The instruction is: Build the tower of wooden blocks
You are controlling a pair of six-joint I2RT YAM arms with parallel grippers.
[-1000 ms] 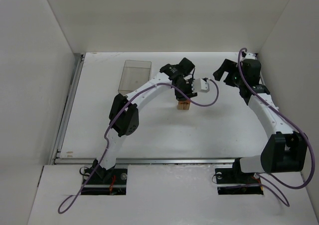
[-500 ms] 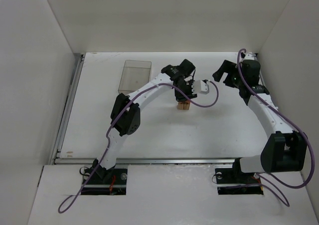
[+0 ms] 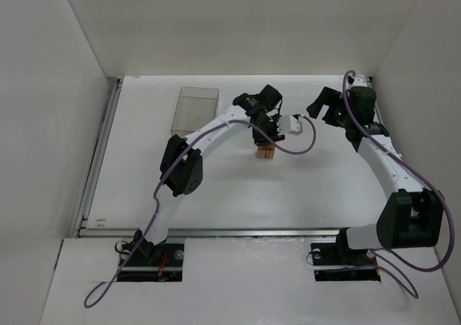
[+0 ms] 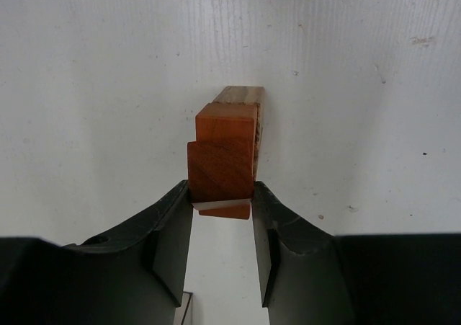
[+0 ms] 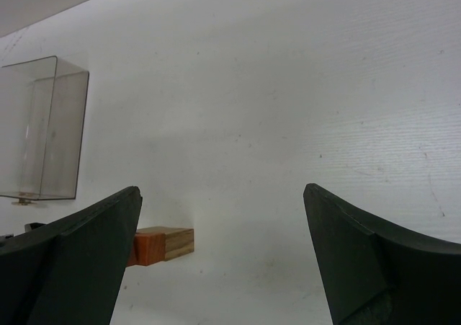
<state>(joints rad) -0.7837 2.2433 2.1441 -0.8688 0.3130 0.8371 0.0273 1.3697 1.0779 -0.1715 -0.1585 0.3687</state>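
The wood block tower [image 3: 265,150] stands mid-table as a small stack of reddish-orange and tan blocks. In the left wrist view a reddish-orange block [image 4: 220,168] sits between my fingertips, with another reddish block [image 4: 227,123] and a tan block [image 4: 239,94] beyond it. My left gripper [image 4: 221,189] is shut on that near reddish block, directly over the stack [image 3: 268,139]. My right gripper [image 3: 324,107] is open and empty, held apart to the right of the stack. The right wrist view shows its fingers spread [image 5: 222,189] and the blocks [image 5: 162,244] low on the left.
A clear plastic rectangular box [image 3: 196,109] lies at the back left of the table and also shows in the right wrist view [image 5: 43,127]. White walls enclose the table on the left, back and right. A purple cable [image 3: 306,143] loops from the left wrist.
Almost nothing has changed. The left gripper stays on the stack, and the right gripper has shifted very slightly.
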